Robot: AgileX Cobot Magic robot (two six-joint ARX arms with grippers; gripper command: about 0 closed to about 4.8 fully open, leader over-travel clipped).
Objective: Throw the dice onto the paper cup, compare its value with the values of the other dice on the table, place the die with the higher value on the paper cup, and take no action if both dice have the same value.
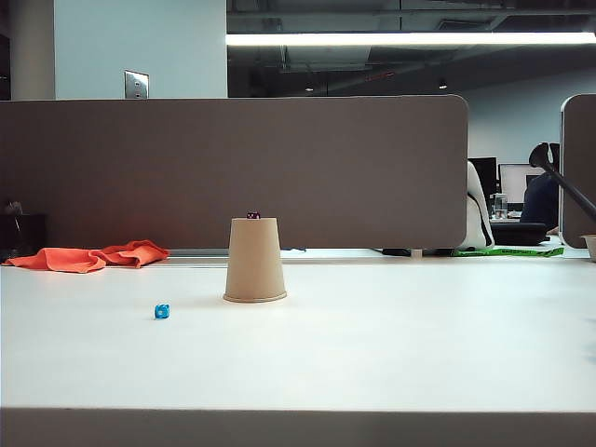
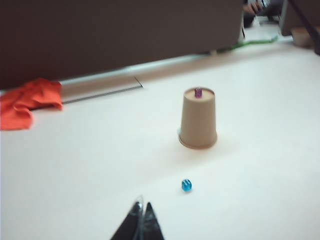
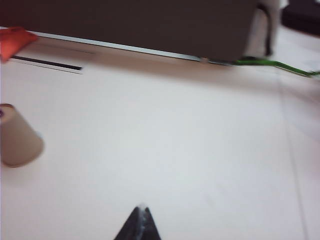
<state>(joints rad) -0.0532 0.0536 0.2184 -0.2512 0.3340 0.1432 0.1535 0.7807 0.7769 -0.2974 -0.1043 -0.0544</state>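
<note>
Dice-wise, the tiny dark purple die (image 1: 253, 215) is sitting atop the upturned tan paper cup (image 1: 254, 261); the light blue die (image 1: 162, 311) is lying at its eight o'clock on the white bench (image 1: 391, 354). Left claw (image 2: 141, 210) and right claw (image 3: 141, 212) are hanging pinched together, empty; I'd read the pips before reaching.

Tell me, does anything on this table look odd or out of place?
Only the crumpled orange cloth at the table's far left edge. The paper cup stands upside down with the purple die on it, which looks deliberate.
</note>
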